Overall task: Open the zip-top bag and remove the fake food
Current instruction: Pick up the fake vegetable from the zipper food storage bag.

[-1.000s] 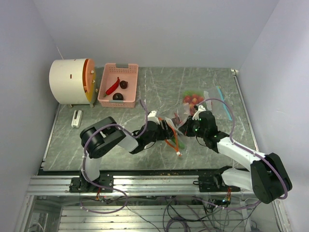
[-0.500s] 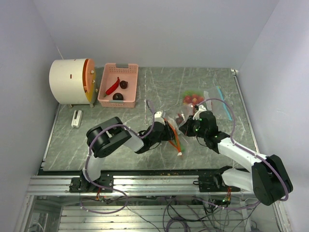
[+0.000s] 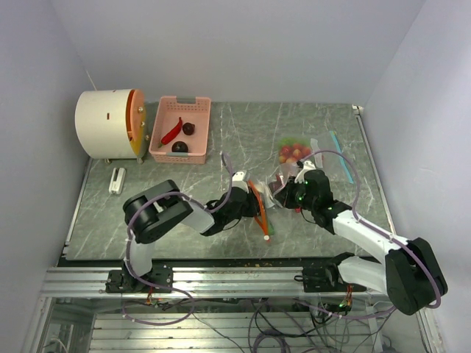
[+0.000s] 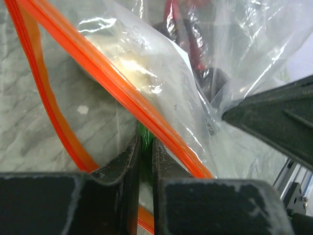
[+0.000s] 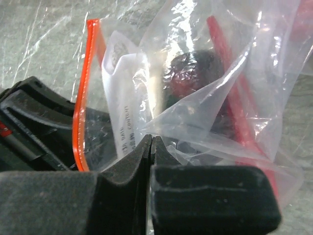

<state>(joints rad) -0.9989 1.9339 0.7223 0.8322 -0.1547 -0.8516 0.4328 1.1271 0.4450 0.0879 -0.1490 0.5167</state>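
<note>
The zip-top bag [image 3: 274, 184], clear with an orange zip strip [image 4: 122, 93], lies mid-table between both arms. My left gripper [image 4: 145, 145] reaches in at the bag's mouth, its jaws shut on a thin green piece of fake food [image 4: 145, 139]; in the top view this gripper [image 3: 252, 204] sits beside the orange strip [image 3: 260, 213]. My right gripper [image 5: 151, 142] is shut on a fold of the bag's clear plastic [image 5: 205, 122], at the bag's right side [image 3: 287, 193]. Inside the bag show a dark purple piece [image 5: 193, 73] and a long red piece [image 5: 234, 103].
A second clear bag [image 3: 294, 152] with small red and green pieces and a blue strip [image 3: 337, 151] lies at the back right. A pink basket [image 3: 197, 125] holding a red chilli and two dark pieces stands back left, beside a white drum [image 3: 107, 123]. A small white object [image 3: 116, 180] lies at left.
My left jaws have gone from wide open to shut on the green piece at the bag's mouth. The orange strip shifted slightly. My right gripper kept its hold on the plastic.
</note>
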